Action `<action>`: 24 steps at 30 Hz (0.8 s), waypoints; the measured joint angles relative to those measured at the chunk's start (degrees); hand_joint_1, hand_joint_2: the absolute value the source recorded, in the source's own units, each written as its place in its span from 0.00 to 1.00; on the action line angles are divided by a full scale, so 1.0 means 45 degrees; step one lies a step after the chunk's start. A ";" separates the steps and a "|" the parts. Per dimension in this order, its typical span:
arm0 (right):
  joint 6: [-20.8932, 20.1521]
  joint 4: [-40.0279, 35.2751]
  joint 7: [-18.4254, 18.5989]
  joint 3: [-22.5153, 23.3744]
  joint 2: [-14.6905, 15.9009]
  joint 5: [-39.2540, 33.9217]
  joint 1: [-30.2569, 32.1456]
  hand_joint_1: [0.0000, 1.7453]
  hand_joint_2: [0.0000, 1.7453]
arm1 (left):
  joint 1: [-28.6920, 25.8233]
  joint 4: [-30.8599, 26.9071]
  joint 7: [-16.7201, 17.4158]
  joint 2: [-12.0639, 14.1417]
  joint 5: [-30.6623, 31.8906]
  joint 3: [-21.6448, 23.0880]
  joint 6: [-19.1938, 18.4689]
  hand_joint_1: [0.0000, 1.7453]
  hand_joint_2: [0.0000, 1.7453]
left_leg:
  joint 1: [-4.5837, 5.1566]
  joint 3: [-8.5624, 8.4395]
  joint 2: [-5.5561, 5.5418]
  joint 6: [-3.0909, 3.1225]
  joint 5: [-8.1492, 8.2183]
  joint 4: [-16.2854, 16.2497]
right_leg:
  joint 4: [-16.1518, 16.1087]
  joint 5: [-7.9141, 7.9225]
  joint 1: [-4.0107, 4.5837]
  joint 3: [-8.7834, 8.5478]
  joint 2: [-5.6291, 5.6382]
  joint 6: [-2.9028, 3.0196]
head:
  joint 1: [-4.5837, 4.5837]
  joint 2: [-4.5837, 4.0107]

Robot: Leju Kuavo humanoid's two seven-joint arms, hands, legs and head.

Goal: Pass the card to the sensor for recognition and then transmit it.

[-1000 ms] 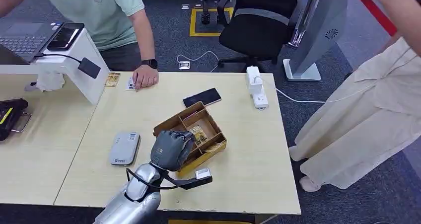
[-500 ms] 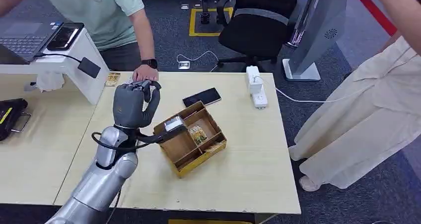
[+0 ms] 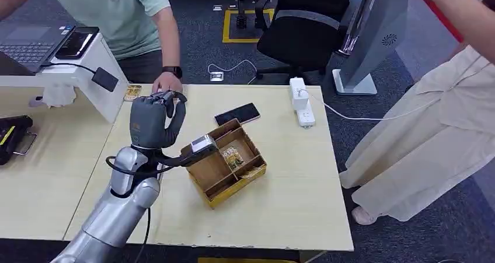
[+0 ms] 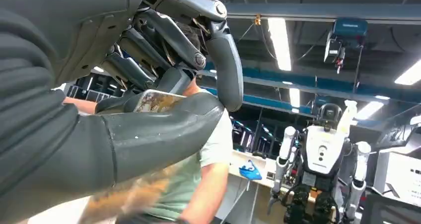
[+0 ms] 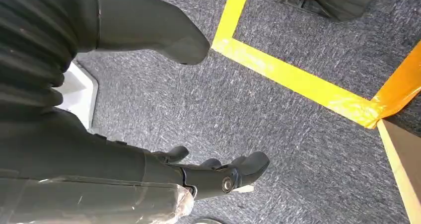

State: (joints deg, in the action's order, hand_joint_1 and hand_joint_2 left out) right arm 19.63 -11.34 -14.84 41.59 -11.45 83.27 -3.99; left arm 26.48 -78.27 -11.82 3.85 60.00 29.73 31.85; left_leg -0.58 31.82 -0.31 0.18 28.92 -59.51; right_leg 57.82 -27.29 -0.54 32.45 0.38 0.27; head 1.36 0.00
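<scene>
My left hand (image 3: pixel 153 122) is raised above the table's far left part, fingers curled, just in front of a person's hand (image 3: pixel 166 87). In the left wrist view a thin card (image 4: pixel 156 101) with a printed face is pinched between the thumb (image 4: pixel 149 134) and the fingers (image 4: pixel 174 40). My forearm covers the spot where the grey card reader lay. My right hand (image 5: pixel 198 174) hangs over the carpet with its fingers apart and nothing in it.
A wooden divided box (image 3: pixel 225 158) sits mid-table, close to my left wrist. Behind it lie a black phone (image 3: pixel 237 114) and a white power strip (image 3: pixel 302 102). A white stand (image 3: pixel 93 65) stands far left, small cards (image 3: pixel 133 92) beside it. Another person (image 3: pixel 432 129) stands to the right.
My left hand has risen from over the wooden box and swung up and left toward the person, then edged a little closer. The person's hand stayed on the table.
</scene>
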 joint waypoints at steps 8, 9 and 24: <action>0.0000 0.0000 0.0000 0.0000 0.0000 0.0000 0.0000 0.00 1.00 | 0.0001 -0.0005 0.0000 0.0010 0.0000 0.0000 0.0000 1.00 1.00 | 0.0002 0.0002 0.0000 0.0000 0.0000 0.0000 | -0.0001 0.0000 -0.0001 0.0000 0.0000 -0.0001 | 0.0000 -0.0005; 0.0000 0.0000 -0.0005 0.0000 0.0000 0.0000 0.0000 0.00 1.00 | 0.0001 -0.0005 0.0000 0.0010 0.0000 0.0000 0.0000 1.00 1.00 | 0.0002 0.0002 0.0000 0.0000 0.0000 0.0000 | -0.0001 0.0000 -0.0001 0.0000 0.0000 -0.0001 | 0.0000 0.0000; 0.0000 0.0000 -0.0005 0.0000 0.0000 0.0000 -0.0001 0.00 1.00 | 0.0005 -0.0039 0.0000 0.0010 0.0000 -0.0005 0.0000 1.00 1.00 | 0.0001 0.0002 0.0000 0.0000 0.0000 -0.0001 | -0.0001 0.0002 0.0000 0.0000 0.0000 -0.0004 | 0.0000 -0.0004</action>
State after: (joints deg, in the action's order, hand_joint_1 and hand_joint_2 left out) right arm 19.63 -11.34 -14.86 41.59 -11.45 83.27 -4.00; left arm 26.50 -78.44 -11.82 3.89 60.00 29.70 31.85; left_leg -0.57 31.83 -0.31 0.18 28.92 -59.51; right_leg 57.81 -27.28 -0.54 32.45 0.38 0.25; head 1.36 -0.02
